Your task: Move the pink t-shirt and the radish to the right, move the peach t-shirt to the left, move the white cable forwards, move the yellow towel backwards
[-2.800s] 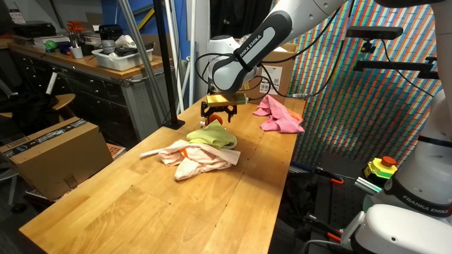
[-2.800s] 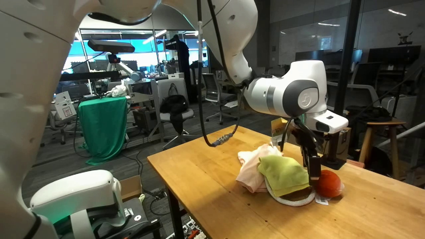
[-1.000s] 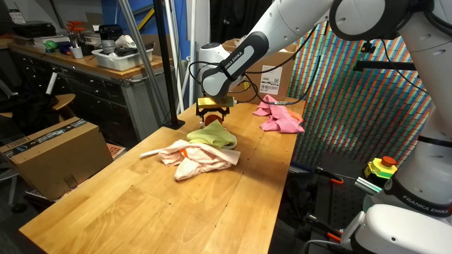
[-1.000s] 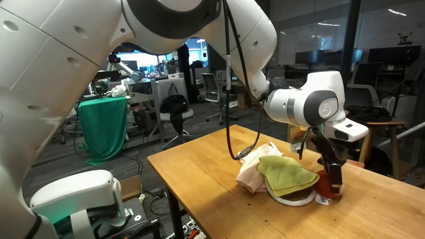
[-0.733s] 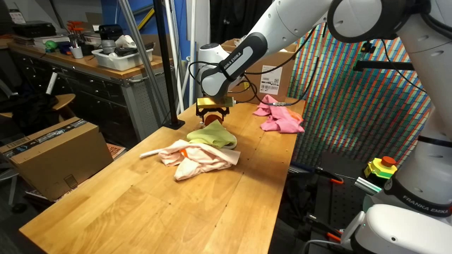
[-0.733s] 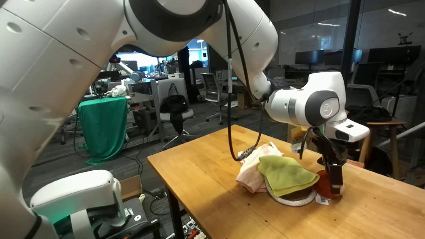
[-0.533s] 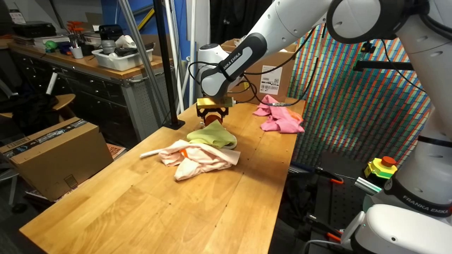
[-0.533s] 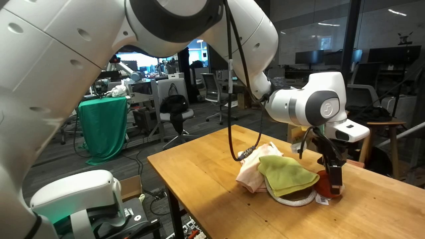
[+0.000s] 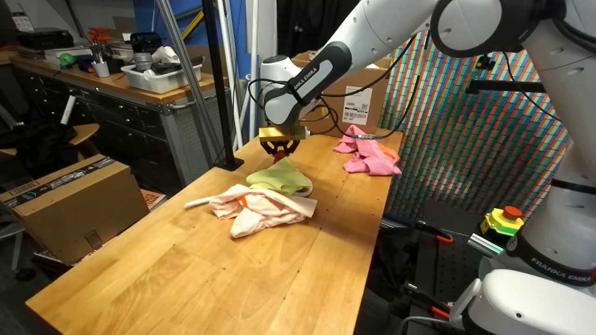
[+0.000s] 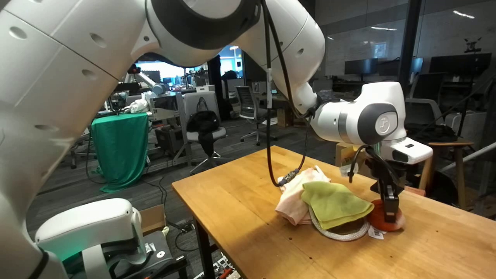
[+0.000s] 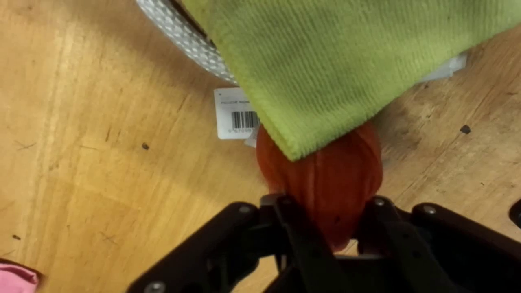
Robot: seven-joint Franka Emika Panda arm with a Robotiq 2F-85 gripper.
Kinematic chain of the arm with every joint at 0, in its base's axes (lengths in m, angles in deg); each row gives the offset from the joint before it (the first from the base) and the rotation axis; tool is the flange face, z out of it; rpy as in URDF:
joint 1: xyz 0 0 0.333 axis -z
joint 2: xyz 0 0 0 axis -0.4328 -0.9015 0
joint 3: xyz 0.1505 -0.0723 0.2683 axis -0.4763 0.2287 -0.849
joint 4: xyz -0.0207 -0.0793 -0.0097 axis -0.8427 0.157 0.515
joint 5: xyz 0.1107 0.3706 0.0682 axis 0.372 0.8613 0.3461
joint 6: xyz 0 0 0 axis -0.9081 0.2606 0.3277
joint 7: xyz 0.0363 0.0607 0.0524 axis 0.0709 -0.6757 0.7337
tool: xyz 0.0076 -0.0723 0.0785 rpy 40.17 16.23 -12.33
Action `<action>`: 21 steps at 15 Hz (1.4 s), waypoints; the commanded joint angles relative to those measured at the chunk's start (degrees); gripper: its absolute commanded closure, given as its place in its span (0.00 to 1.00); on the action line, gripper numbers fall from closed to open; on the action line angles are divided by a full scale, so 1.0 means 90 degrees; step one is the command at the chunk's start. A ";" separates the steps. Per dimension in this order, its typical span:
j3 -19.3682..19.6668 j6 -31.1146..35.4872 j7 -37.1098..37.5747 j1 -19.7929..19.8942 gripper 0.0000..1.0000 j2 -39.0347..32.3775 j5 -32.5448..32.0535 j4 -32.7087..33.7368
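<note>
My gripper [image 11: 327,213] is shut on the red radish [image 11: 338,167], whose sides are squeezed in between the fingers. In an exterior view the radish [image 10: 376,220] rests on the table under the gripper. One corner of the yellow-green towel [image 11: 346,61] lies over the radish. Beneath the towel a loop of white cable [image 10: 345,236] shows, and its straight end [image 9: 198,202] pokes out past the peach t-shirt [image 9: 263,214]. That t-shirt lies crumpled against the towel. Apart from this pile, the pink t-shirt [image 9: 368,156] sits near the table's far end.
The wooden table [image 9: 223,279] carries everything. A black post [image 9: 228,158] stands at its edge close to the gripper. Behind the arm is a large cardboard box [image 9: 356,104]. A white barcode tag [image 11: 236,116] lies beside the radish.
The gripper moved from beside the radish to around it, then its jaws came together and squeezed it. The towel's corner shifted onto the radish. The t-shirts have stayed put.
</note>
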State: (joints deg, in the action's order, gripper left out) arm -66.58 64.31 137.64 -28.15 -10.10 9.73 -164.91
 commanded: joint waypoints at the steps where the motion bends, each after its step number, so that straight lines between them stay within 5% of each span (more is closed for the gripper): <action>1: 0.0169 -0.0035 0.0215 -0.0084 0.93 -0.0062 -0.0004 0.0159; 21: 0.0623 0.0361 0.1525 0.0061 0.89 0.1165 -0.0115 -0.0048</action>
State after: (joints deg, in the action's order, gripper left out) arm -61.66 66.54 148.88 -27.46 -2.36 9.70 -164.47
